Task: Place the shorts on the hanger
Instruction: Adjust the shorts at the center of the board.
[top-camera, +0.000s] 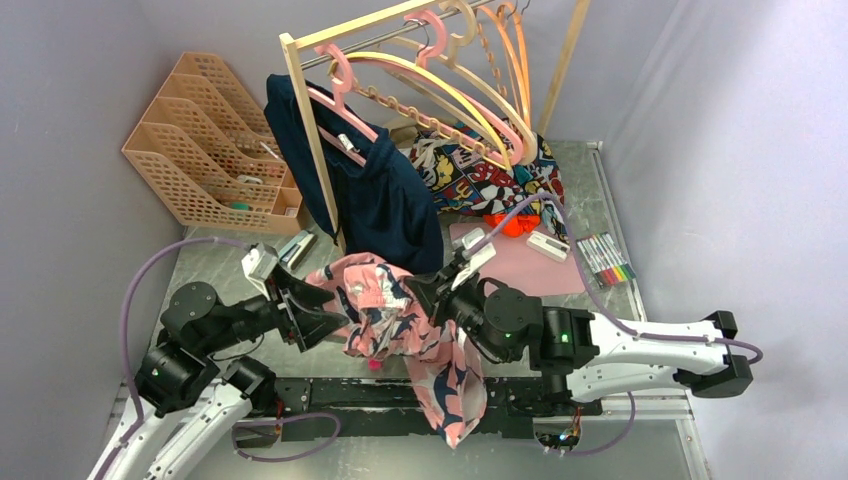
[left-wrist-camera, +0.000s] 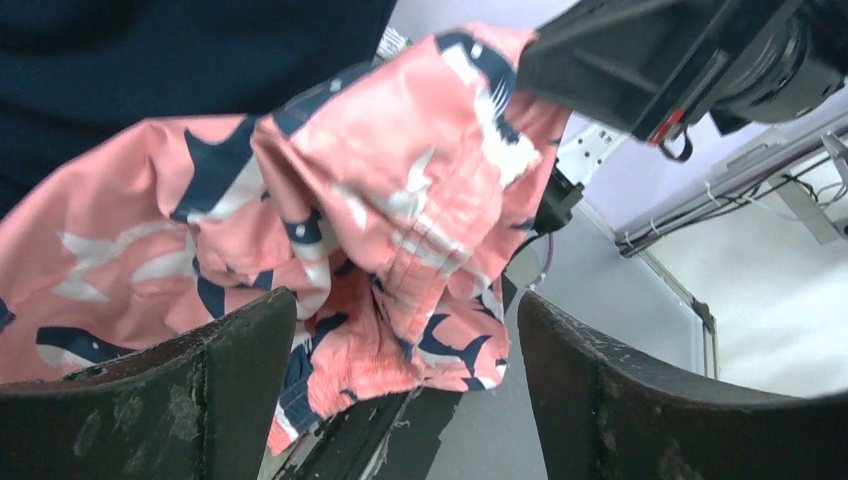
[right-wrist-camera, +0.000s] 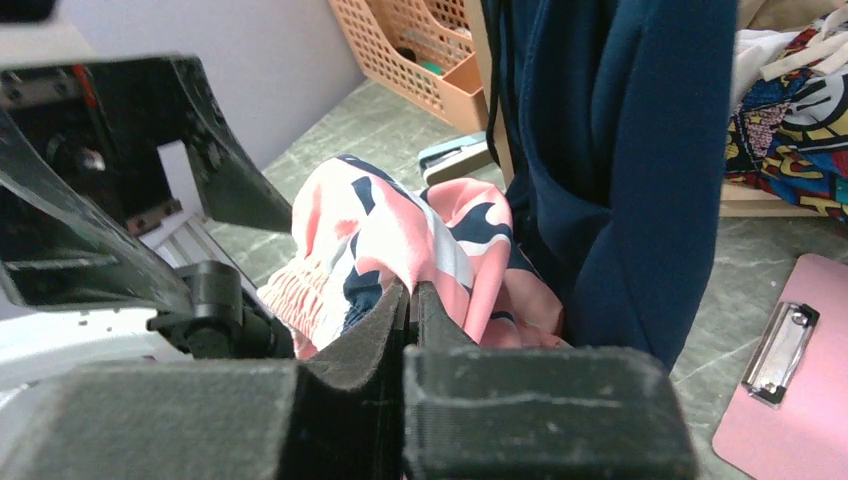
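The shorts (top-camera: 400, 320) are held off the table at the centre of the top view, one leg hanging toward the lower centre. The right gripper (right-wrist-camera: 412, 300) is clamped tight on a fold of them. The left gripper (left-wrist-camera: 405, 380) is spread wide, with a bunch of the fabric between its fingers and no hold taken. The hanger (top-camera: 452, 90) is hung on the rack (top-camera: 310, 120) at the upper centre, well apart from the shorts. Only the lifting is judged done; a second hold and the draping over the hanger are left.
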